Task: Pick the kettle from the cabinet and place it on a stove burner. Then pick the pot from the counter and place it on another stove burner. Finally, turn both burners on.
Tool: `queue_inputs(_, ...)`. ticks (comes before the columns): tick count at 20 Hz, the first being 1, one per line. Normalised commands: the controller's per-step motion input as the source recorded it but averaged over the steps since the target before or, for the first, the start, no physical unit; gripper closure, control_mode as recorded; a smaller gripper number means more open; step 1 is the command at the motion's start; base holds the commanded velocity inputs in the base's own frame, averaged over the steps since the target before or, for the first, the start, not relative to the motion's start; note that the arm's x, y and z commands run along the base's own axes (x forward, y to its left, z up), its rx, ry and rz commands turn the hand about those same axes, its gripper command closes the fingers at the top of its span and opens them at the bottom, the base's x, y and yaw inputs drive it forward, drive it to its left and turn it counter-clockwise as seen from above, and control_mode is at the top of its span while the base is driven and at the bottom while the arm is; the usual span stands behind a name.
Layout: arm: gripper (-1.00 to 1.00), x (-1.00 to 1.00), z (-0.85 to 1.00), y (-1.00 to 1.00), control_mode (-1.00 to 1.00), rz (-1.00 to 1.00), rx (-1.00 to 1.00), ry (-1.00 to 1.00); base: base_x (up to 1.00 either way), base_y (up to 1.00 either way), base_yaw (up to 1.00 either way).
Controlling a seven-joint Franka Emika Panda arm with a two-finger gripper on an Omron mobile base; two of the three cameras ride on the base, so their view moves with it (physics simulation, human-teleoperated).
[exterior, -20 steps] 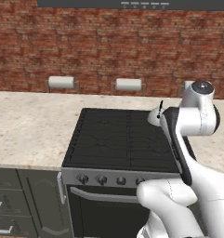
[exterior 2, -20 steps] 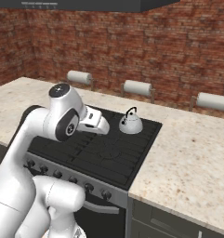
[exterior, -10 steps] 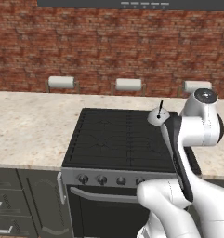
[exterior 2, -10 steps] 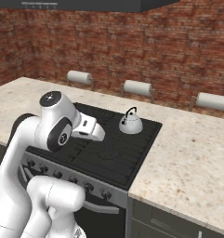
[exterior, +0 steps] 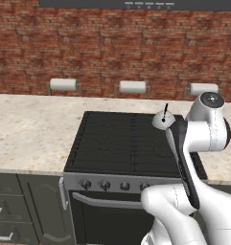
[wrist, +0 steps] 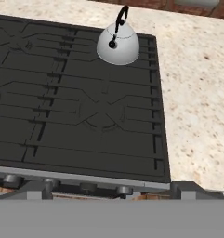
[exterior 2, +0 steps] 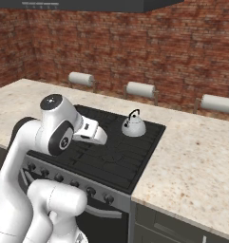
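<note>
Kettle: a small silvery-white dome kettle [exterior 2: 133,126] with a thin black arched handle stands upright on the back right burner of the cooktop, near the edge that meets the counter.
Kettle, other views: from the left side nearly all of it shows beside the robot's arm; from the hand camera it [wrist: 117,42] sits at the far right corner of the grates.
Stove burners: black grates [exterior 2: 115,154] cover the whole cooktop — the front ones and the back left one are bare.
Knob row: round knobs [exterior: 105,184] line the steel front of the range.
Counter: beige speckled stone [exterior 2: 201,161] runs on both sides of the stove.
Gripper: jaws spread wide, holding nothing — the hand [exterior 2: 91,132] hangs above the stove's middle, well apart from the kettle.
Wall: red brick with three padded stool backs in front of it.
</note>
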Motion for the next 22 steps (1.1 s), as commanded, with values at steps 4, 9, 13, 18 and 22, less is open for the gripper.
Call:
queue_inputs(4,-1.00,0.00,0.00,0.00,1.00,0.00,0.00,0.00,-0.62,0.08,-0.11)
queue_inputs(9,-1.00,0.00,0.00,0.00,1.00,0.00,0.00,0.00,-0.55,0.05,-0.19)
queue_inputs(13,-1.00,0.00,0.00,0.00,1.00,0.00,0.00,0.00,-0.16,0.01,-0.33)
queue_inputs(18,-1.00,0.00,0.00,0.00,1.00,0.00,0.00,0.00,0.00,0.00,-0.42)
queue_inputs(22,-1.00,0.00,0.00,0.00,1.00,0.00,0.00,0.00,0.00,0.00,-0.47)
